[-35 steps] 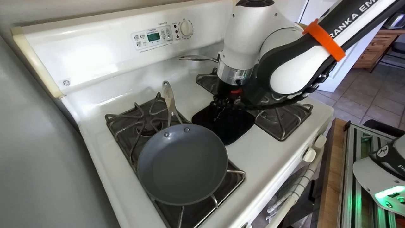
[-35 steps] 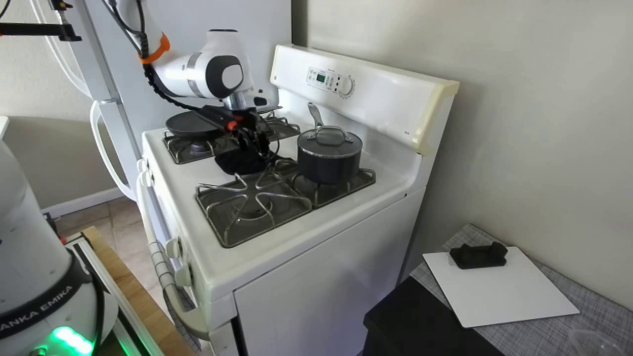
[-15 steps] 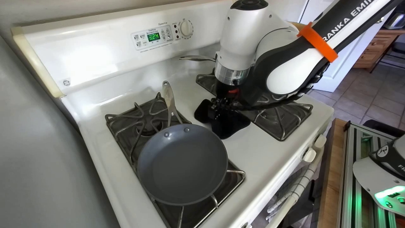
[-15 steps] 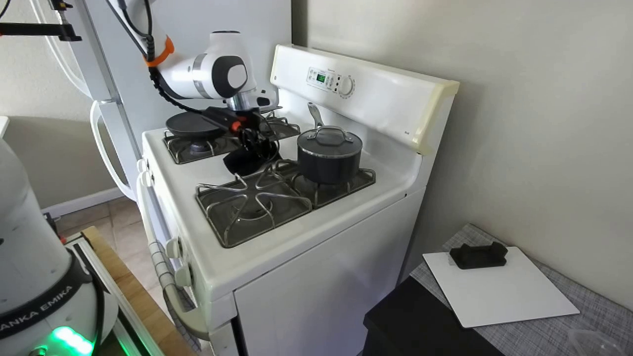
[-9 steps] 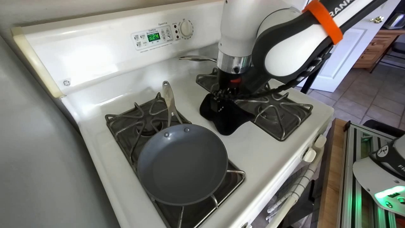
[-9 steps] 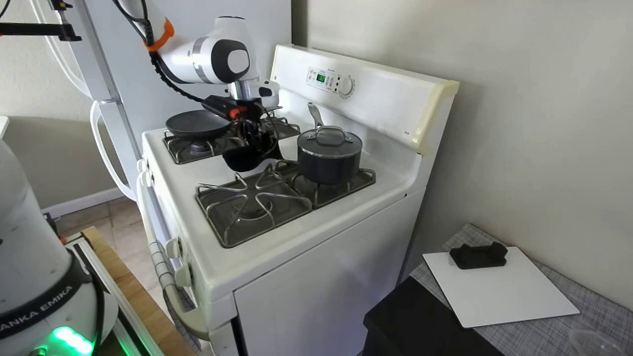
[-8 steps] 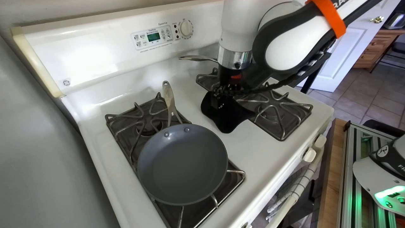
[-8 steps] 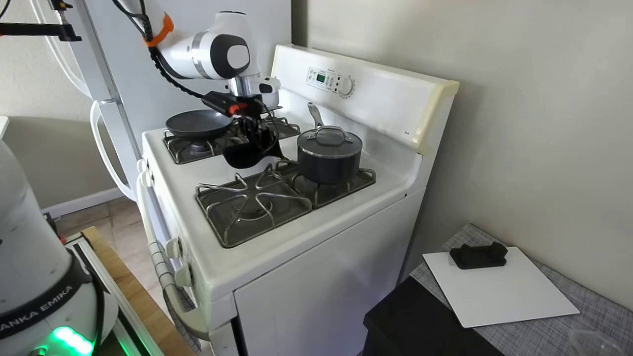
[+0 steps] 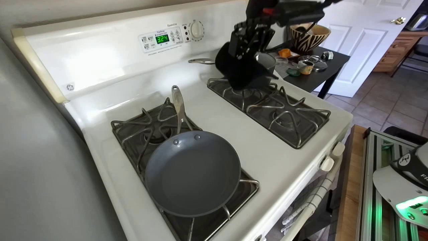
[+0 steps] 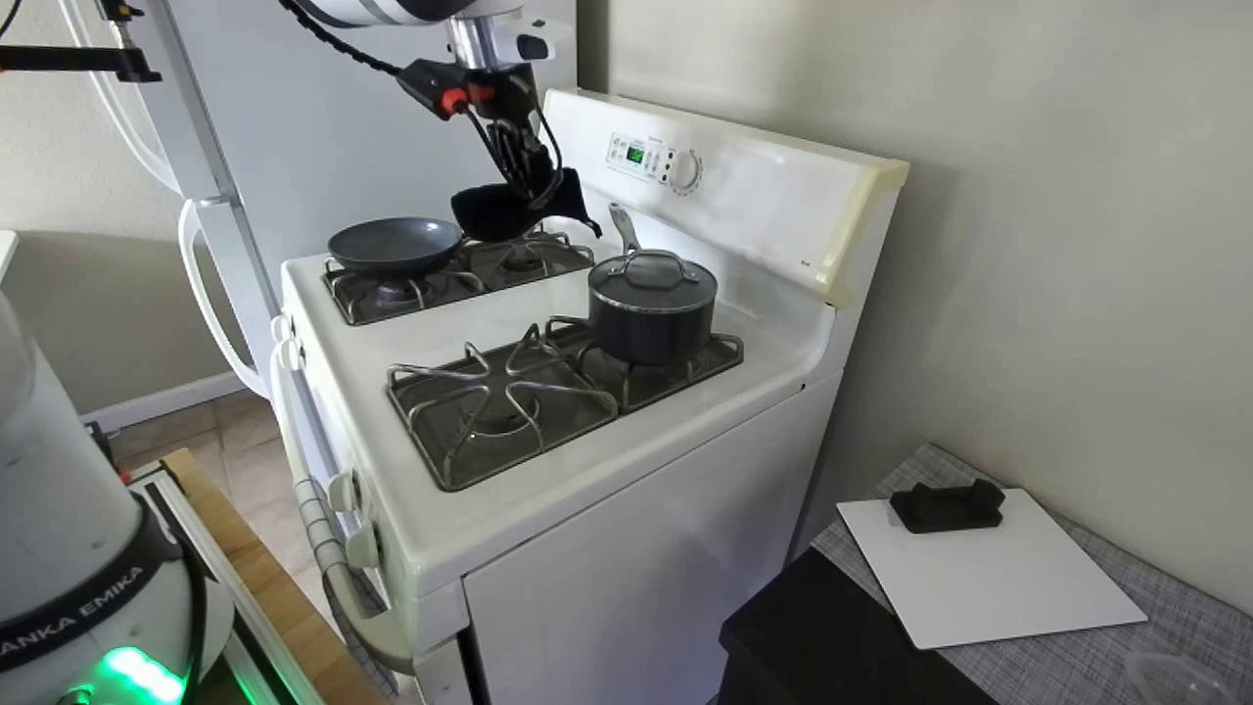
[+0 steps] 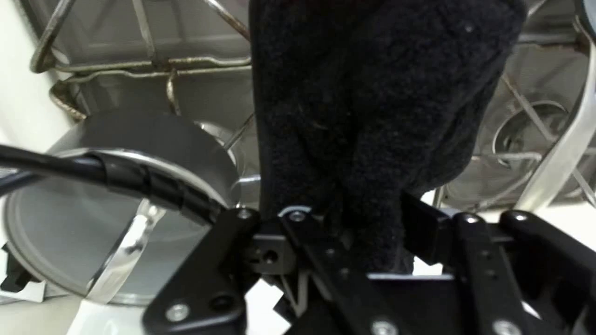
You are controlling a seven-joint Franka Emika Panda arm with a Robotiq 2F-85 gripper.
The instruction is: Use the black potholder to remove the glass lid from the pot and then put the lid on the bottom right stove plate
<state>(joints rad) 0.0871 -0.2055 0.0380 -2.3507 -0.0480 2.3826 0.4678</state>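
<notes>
The claw [image 11: 351, 228] pinches the black potholder [image 11: 372, 107] and holds it above the stovetop [image 9: 240, 130]; bunched cloth fills the space between its fingers [image 11: 428, 232]. This grip presumably serves to put padding between the fingers and the arched handle [image 11: 125, 253] of the glass lid [image 10: 653, 292], as a guard against heat. The lid rests on the pot [image 10: 651, 335], below the claw and to its left in the wrist view, handle uppermost, which suits an approach from above. The front right grate [image 10: 499, 411], below the claw on the pot's side, is probably the lid's intended resting place. In the wrist view the potholder's long axis appears to run outward from the claw, far end out of view; the round lid's handle slants, upper end nearer the claw.
</notes>
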